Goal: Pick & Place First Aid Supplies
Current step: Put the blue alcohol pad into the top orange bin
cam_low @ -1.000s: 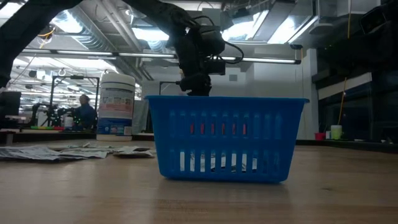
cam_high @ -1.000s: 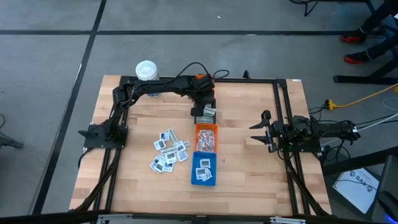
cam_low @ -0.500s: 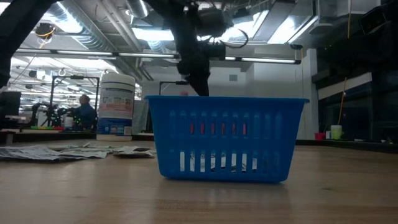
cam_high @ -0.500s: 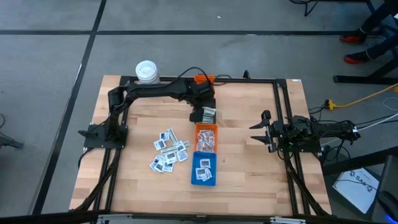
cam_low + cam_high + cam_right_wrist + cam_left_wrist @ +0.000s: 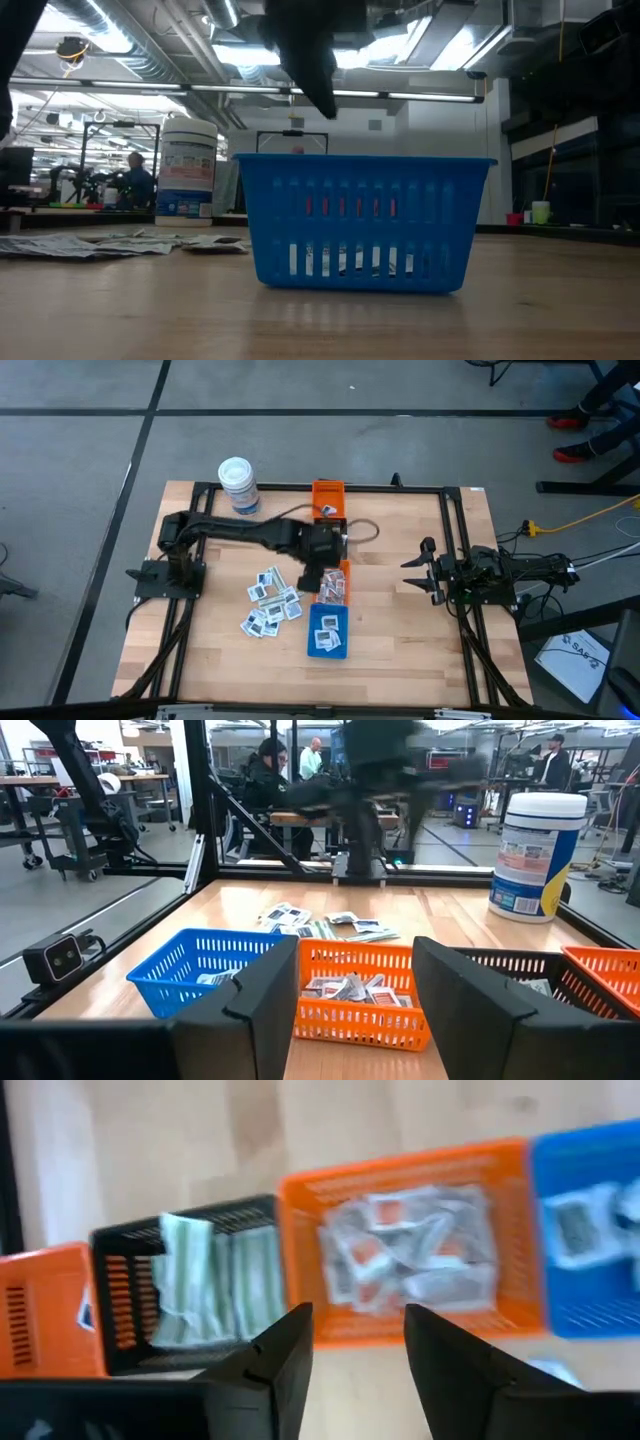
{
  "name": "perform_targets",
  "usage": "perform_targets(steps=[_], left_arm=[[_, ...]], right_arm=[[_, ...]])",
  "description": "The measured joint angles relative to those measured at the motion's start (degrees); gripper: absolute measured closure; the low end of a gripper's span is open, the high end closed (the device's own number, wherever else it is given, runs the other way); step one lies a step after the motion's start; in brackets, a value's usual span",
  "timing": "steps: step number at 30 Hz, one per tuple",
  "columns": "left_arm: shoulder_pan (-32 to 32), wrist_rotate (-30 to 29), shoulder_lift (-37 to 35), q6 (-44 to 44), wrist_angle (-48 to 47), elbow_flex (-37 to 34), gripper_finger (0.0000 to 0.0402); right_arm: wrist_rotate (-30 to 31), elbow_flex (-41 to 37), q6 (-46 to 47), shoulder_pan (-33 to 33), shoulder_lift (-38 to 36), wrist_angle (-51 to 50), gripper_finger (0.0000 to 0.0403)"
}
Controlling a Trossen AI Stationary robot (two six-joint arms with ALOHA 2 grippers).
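My left gripper [image 5: 355, 1342] jaws apart, empty, over bins; loose packets [image 5: 272, 603] beyond them look light, thin, slippery; pinch one by its edge; right gripper [image 5: 352, 990] waits open.

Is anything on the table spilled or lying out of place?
Yes. A loose heap of small white first aid packets lies scattered on the bare wooden table, left of the blue plastic bin, not sorted into any bin. The bins themselves stand upright in a row.
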Motion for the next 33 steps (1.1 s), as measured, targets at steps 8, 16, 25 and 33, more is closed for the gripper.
perform_targets(steps=[8, 16, 25, 33], left_arm=[[-11.16, -0.63, -1.09, -5.70, -6.87, 0.00, 0.0250], [-19.22, -0.61, -1.06, -12.64, -16.60, 0.00, 0.0254], [-24.21, -0.32, -1.02, -16.65, -19.18, -0.22, 0.0252], [-27.20, 2.89, -1.43, -20.21, -14.11, -7.68, 0.0255]], right_arm=[[-0.01, 0.00, 0.00, -0.01, 0.00, 0.03, 0.0208], [-0.01, 0.00, 0.01, -0.02, 0.00, 0.03, 0.0208], [-0.01, 0.00, -0.01, 0.00, 0.00, 0.03, 0.0208], [0.00, 0.00, -0.01, -0.02, 0.00, 0.02, 0.0208]])
